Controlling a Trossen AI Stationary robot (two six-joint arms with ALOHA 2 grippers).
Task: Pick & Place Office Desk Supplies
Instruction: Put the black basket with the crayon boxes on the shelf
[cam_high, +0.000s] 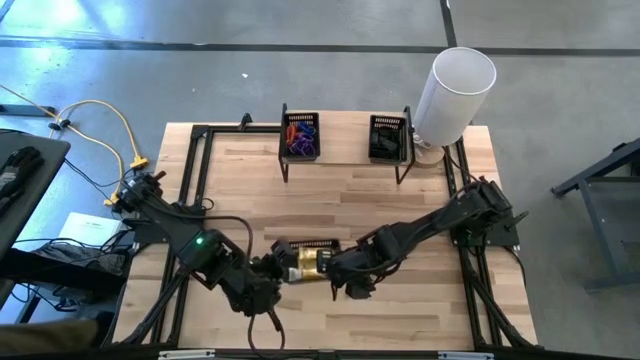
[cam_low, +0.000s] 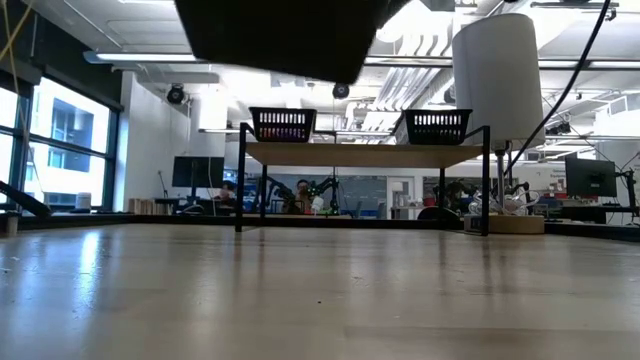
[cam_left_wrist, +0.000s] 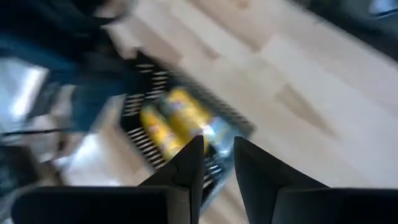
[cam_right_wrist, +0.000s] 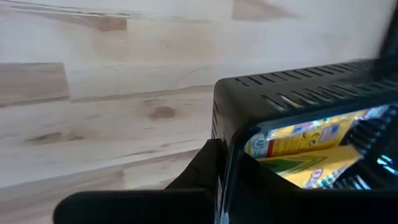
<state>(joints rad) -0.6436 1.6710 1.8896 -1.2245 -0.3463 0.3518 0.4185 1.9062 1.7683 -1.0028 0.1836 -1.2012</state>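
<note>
I have both arms meeting low and centre in the high view, over a small black slotted tray (cam_high: 305, 258) that is held in the air between them, well above the tabletop (cam_high: 330, 190). My right tool (cam_right_wrist: 217, 180) is pinched fully shut on the tray's wall, one finger inside the rim and one outside, holding it up. My left tool (cam_left_wrist: 216, 163) hangs just above the tray with its fingers parted only a narrow gap and nothing between them, so it holds nothing. Inside lie the yellow packets (cam_left_wrist: 177, 121), two or three glossy oblongs with printed labels, lying side by side; the left wrist view is smeared, so I would not swear to the count. To do this step well, I think I should keep the right grip still so the tray cannot skate, drop the left tool straight down across one packet's short side, and close gently, since the wrapper looks slick. Two more black baskets stand on the raised shelf (cam_high: 345, 160) at upper centre: the left basket (cam_high: 301, 136) with coloured loops, the right basket (cam_high: 389, 138) beside a tall white cylinder (cam_high: 452, 92).
</note>
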